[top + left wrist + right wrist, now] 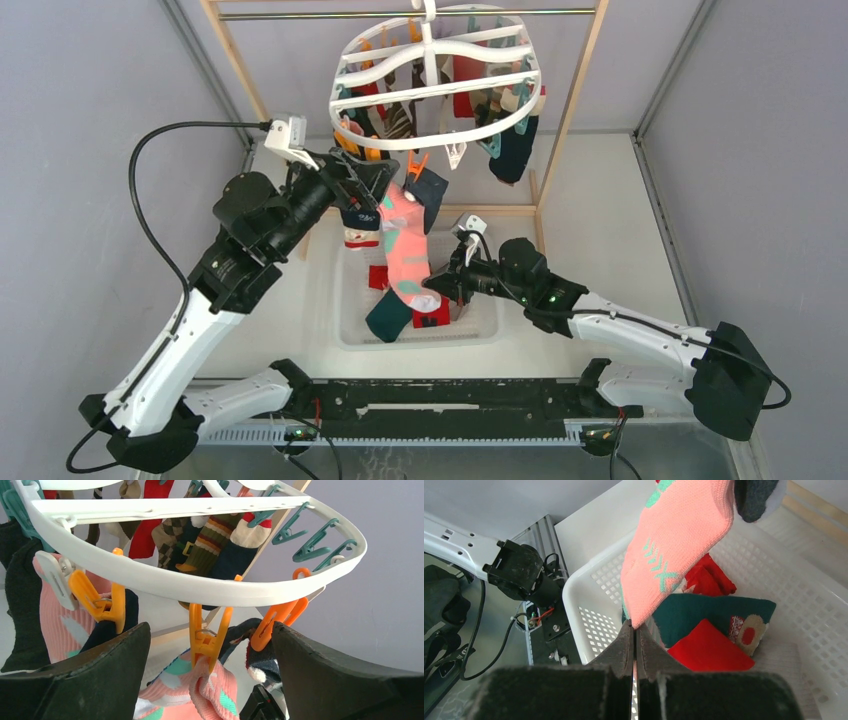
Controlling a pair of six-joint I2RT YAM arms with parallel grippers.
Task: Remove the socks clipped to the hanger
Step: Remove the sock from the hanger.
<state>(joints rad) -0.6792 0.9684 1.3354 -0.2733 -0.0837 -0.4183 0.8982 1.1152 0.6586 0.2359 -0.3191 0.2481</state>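
The wooden rack (572, 100) stands at the far side of the table, and the hanger (200, 586) hangs from its top bar; below it, nearer the arms, sits the white basket (570, 600), with a few loose red and teal socks (709, 655) already inside. Many more socks (215, 540) hang clipped under the ring, so the task looks far from finished.

The step in hand is freeing the pink sock (405, 250), which hangs from the near rim of the ring down over the basket. An orange clip (207, 635) grips its cuff. The left gripper (375, 185) is raised to the near left of the ring, its jaws wide, one finger on either side of that clip and apart from it. The right gripper (634, 640) is low over the middle of the basket, jaws closed; the toe of the pink sock reaches right to its fingertips, and they appear to pinch it.

The next move probably calls for the left jaws to close on the clip's handles so it opens; the right arm could then draw the sock down into the basket. Squeezing off-centre could twist the clip or swing the hanger.
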